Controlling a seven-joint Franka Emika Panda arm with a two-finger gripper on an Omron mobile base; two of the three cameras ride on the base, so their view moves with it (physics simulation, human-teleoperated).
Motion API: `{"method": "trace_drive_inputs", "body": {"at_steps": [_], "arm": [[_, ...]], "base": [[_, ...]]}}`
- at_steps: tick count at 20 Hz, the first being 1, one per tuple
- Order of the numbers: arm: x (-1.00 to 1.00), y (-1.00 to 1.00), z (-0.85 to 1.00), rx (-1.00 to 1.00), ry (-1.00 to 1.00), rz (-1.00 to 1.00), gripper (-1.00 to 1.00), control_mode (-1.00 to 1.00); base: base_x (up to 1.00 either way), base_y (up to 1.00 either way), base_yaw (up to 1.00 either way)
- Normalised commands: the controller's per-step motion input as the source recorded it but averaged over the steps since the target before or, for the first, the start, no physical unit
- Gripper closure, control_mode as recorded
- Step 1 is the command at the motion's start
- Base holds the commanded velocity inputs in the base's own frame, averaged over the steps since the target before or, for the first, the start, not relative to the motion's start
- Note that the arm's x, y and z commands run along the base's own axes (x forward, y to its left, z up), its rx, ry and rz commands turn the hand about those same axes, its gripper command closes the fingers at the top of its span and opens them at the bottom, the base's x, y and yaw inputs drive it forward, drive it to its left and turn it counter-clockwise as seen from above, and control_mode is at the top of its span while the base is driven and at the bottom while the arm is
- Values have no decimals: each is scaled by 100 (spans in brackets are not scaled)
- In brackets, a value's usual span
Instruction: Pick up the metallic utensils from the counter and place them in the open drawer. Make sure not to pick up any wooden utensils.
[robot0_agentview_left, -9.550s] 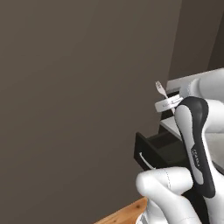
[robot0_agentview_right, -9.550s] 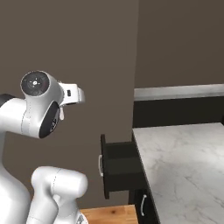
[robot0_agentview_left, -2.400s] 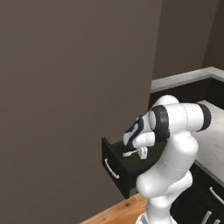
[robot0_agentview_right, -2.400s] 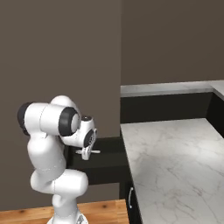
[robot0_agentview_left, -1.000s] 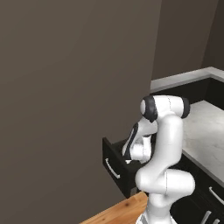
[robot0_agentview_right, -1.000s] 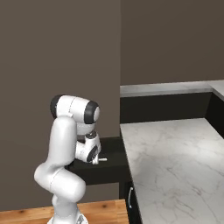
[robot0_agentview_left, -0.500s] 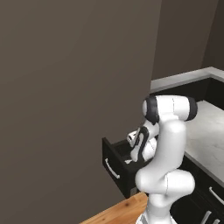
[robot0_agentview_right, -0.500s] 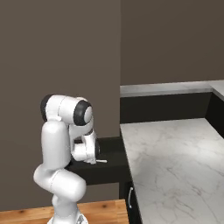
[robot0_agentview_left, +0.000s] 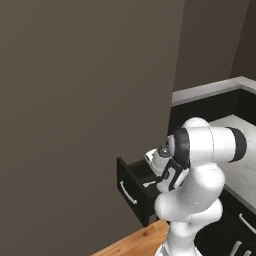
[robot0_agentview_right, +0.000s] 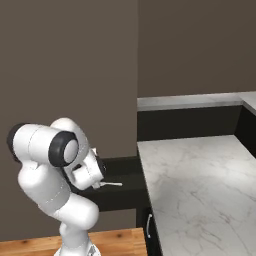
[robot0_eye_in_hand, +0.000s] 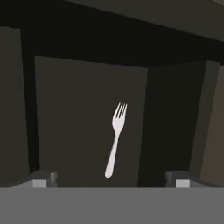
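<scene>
A silvery metallic fork (robot0_eye_in_hand: 115, 139) lies flat on the dark floor of the open drawer (robot0_eye_in_hand: 78, 113), tines pointing away from the hand. My gripper (robot0_eye_in_hand: 111, 180) hovers just above it, open, with both fingertips (robot0_eye_in_hand: 43, 178) spread wide and nothing between them. From the left base view the hand (robot0_agentview_left: 156, 160) hangs over the black open drawer (robot0_agentview_left: 131, 192) with its curved silver handle. The right base view shows the fork (robot0_agentview_right: 112, 184) as a thin silver line beside the hand, over the drawer (robot0_agentview_right: 122, 192). The marbled counter (robot0_agentview_right: 200, 185) lies to the right.
A tall dark wall panel (robot0_agentview_left: 85, 100) stands behind and left of the drawer. A black back cabinet with a grey top (robot0_agentview_right: 190, 102) runs behind the counter. Wooden floor (robot0_agentview_left: 130, 245) shows below the drawer. The arm's own elbow (robot0_agentview_right: 45, 145) bulks beside the drawer.
The jaws have spread wide and let go of the fork, which now lies in the drawer. The arm's elbow has swung lower and sideways while the hand stayed over the drawer.
</scene>
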Motion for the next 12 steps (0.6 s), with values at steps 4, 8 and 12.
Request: {"method": "trace_drive_inputs", "body": {"at_steps": [4, 8, 12], "arm": [[-12, 0, 100, 0, 8, -2, -100, -100], [0, -3, 100, 0, 10, 0, -100, -100], [0, -1, 100, 0, 11, 0, -100, -100]], "base": [[0, 0, 0], [0, 0, 0], [0, 0, 0]]}}
